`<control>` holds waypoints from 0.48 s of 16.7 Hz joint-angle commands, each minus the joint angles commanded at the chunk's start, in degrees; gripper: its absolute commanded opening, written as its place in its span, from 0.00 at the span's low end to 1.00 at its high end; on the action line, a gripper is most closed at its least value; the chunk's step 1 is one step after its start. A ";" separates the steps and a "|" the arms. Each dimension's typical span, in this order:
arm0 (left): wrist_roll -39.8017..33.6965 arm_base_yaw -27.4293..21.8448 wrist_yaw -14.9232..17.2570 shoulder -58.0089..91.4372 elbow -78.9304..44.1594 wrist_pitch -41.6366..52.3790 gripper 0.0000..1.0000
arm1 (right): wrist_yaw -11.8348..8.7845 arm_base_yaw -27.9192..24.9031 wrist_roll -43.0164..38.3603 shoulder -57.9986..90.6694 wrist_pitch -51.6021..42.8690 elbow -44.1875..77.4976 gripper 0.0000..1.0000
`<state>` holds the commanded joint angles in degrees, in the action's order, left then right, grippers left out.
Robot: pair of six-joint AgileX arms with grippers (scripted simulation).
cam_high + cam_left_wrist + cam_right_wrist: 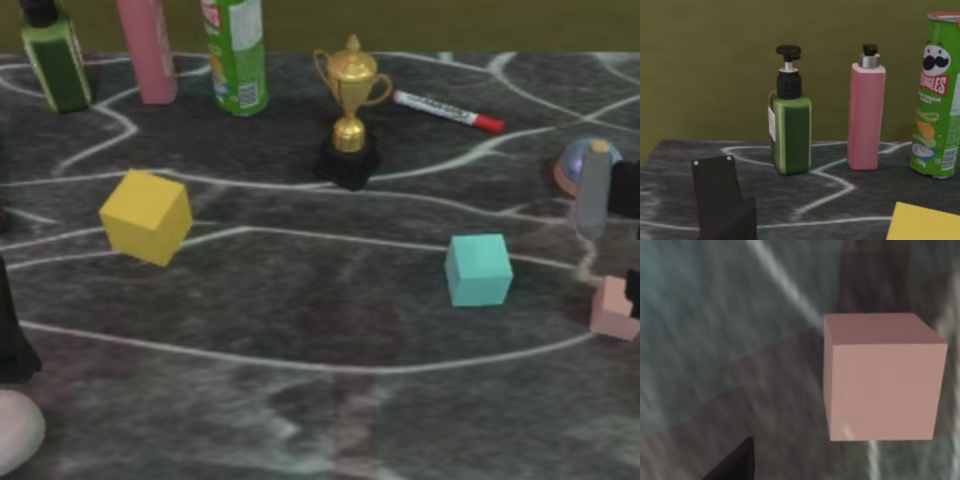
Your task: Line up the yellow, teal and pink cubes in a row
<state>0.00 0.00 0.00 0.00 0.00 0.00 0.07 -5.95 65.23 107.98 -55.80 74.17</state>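
Right now my right fingers [632, 290] hover at the pink cube [613, 309], right of the teal cube [478, 269]; whether they grasp it I cannot tell. Far left of that teal cube sits the yellow cube [146, 216], near my parked left arm.

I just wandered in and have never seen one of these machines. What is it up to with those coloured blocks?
Three cubes are meant to end up in a row, and they are still scattered. The yellow cube sits at the table's left, the teal cube right of centre, and the pink cube at the far right edge. The right gripper is down beside the pink cube, apparently going for it first. The left gripper waits at the left edge, holding nothing.
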 joint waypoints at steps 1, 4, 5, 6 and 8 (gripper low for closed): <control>0.00 0.00 0.00 0.00 0.00 0.00 1.00 | -0.02 -0.03 0.35 0.59 -0.25 0.47 1.00; 0.00 0.00 0.00 0.00 0.00 0.00 1.00 | -0.02 -0.03 0.37 0.62 -0.26 0.50 1.00; 0.00 0.00 0.00 0.00 0.00 0.00 1.00 | -0.02 -0.03 0.37 0.62 -0.26 0.50 1.00; 0.00 0.00 0.00 0.00 0.00 0.00 1.00 | -0.01 0.29 0.30 0.45 -0.12 0.33 1.00; 0.00 0.00 0.00 0.00 0.00 0.00 1.00 | -0.01 0.16 0.38 1.02 0.80 -0.24 1.00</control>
<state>0.00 0.00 0.00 0.00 0.00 0.00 0.06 -5.78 65.60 109.00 -55.01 73.93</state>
